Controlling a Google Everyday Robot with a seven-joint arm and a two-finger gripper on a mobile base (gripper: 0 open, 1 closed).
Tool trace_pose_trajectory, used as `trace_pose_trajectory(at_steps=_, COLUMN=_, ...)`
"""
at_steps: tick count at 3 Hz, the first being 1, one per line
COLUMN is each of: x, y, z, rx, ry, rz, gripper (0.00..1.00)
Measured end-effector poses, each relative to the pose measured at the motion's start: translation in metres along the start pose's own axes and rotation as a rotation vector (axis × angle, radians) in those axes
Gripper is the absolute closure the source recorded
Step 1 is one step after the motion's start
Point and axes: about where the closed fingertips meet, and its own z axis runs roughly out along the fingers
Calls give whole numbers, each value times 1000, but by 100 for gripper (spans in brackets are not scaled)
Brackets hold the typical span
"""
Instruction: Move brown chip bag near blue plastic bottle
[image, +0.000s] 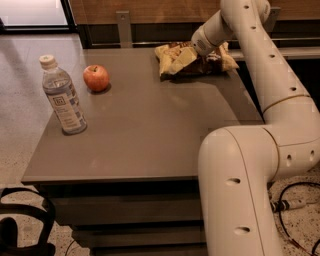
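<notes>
The gripper (181, 61) is hanging low over the far right corner of the table (145, 135), at the end of the robot's 1 white arm (265, 75), which is reaching in from the right. Whether it is open or closed cannot be told.

The brown chip bag (212, 64) is lying directly under and behind the gripper, on the table's far edge. Its pale yellow left end is showing just left of the gripper, and its dark middle and right end are spreading out to the gripper's right, partly behind the wrist. The gripper is overlapping the bag's left half, and contact between them cannot be made out.

The blue plastic bottle (62, 97) is standing upright well to the left of the gripper and nearer the camera, close to the table's left edge, white cap on top. A red apple (96, 78) is sitting between the gripper and the bottle, near the bottle and apart from the bag.
</notes>
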Motion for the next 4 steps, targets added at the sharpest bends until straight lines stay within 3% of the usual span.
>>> trace_pose_trajectory(at_steps=1, x=19, y=0, z=18, rx=-3, ry=78, rz=6, gripper=17)
trace_pose_trajectory(at_steps=4, x=15, y=0, z=12, rx=-4, ry=84, rz=6, gripper=87)
